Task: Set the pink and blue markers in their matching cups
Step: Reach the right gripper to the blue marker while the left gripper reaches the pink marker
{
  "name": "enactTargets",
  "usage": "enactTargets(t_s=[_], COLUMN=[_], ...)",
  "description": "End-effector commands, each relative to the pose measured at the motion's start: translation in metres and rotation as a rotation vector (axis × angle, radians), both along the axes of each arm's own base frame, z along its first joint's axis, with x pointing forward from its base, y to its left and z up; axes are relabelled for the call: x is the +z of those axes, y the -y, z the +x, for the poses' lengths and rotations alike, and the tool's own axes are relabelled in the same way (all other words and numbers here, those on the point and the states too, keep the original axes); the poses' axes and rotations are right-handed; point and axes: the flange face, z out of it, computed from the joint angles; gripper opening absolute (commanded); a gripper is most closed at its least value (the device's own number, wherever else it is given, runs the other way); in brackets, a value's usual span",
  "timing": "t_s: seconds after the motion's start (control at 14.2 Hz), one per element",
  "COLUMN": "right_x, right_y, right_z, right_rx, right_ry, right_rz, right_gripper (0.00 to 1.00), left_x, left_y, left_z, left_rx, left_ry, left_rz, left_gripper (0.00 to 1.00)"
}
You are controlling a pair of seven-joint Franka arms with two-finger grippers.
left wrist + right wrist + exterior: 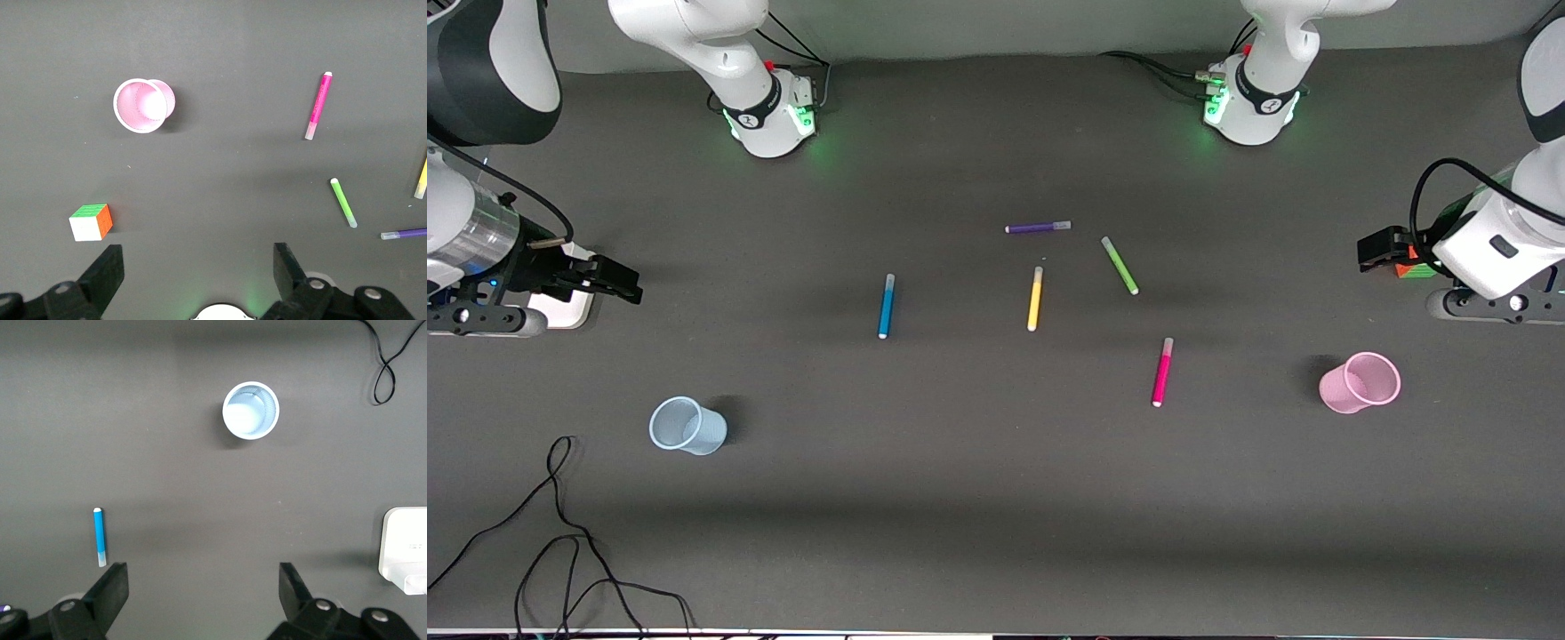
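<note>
The blue marker (pixel 887 306) lies flat mid-table, toward the right arm's end; it also shows in the right wrist view (pixel 99 537). The pink marker (pixel 1162 372) lies flat nearer the front camera, toward the left arm's end, and shows in the left wrist view (pixel 319 106). The pale blue cup (pixel 687 426) (pixel 250 410) and the light pink cup (pixel 1360 382) (pixel 142 105) stand upright and empty. My left gripper (pixel 1374 249) (pixel 197 270) is open and empty, up over the table beside a colour cube. My right gripper (pixel 618 283) (pixel 203 590) is open and empty, beside a white box.
A purple pen (pixel 1038 228), a yellow pen (pixel 1035 299) and a green pen (pixel 1120 265) lie mid-table. A colour cube (pixel 1414 267) (pixel 90 222) sits at the left arm's end. A white box (pixel 565 307) (pixel 405 550) sits at the right arm's end. A black cable (pixel 560 533) trails near the front edge.
</note>
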Motion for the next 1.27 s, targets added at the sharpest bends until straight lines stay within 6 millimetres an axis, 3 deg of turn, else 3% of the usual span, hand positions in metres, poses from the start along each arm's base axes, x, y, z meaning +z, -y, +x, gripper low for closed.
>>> enactTargets(t_s=[0.0,0.14,0.35,0.64,0.85,0.99,1.2], right_x=[-0.005,-0.002,-0.015,-0.051,-0.098,-0.135,-0.176], right_y=[-0.011,-0.022,-0.034,-0.075,-0.124,-0.14,-0.19], right_z=[0.017,0.028,0.045,0.061,0.064,0.067,0.061], right_rx=[-0.017,-0.018,0.003,0.008,-0.007,-0.007,0.017], right_ry=[-0.016,-0.029,-0.115,-0.217,-0.295,-0.358,-0.385], right_rz=[0.034,0.089,0.084,0.157,0.126,0.183,0.188], right_gripper=[1.0,0.99,0.99,0.99,0.99,0.99,0.99], left_x=[0.001,-0.005,-0.017,-0.07,-0.125,-0.157,-0.202], left_y=[-0.001,0.0,0.003,0.021,0.049,0.072,0.084], left_z=[-0.001,-0.003,-0.003,0.001,0.006,0.005,0.013], left_rx=[-0.01,-0.014,-0.008,-0.035,-0.073,-0.11,-0.115], left_ry=[-0.01,-0.024,-0.041,-0.019,0.016,0.037,0.043], left_rz=[-0.004,-0.008,-0.043,-0.049,-0.069,-0.074,-0.079], left_gripper=[1.0,1.0,1.0,1.0,1.0,1.0,1.0])
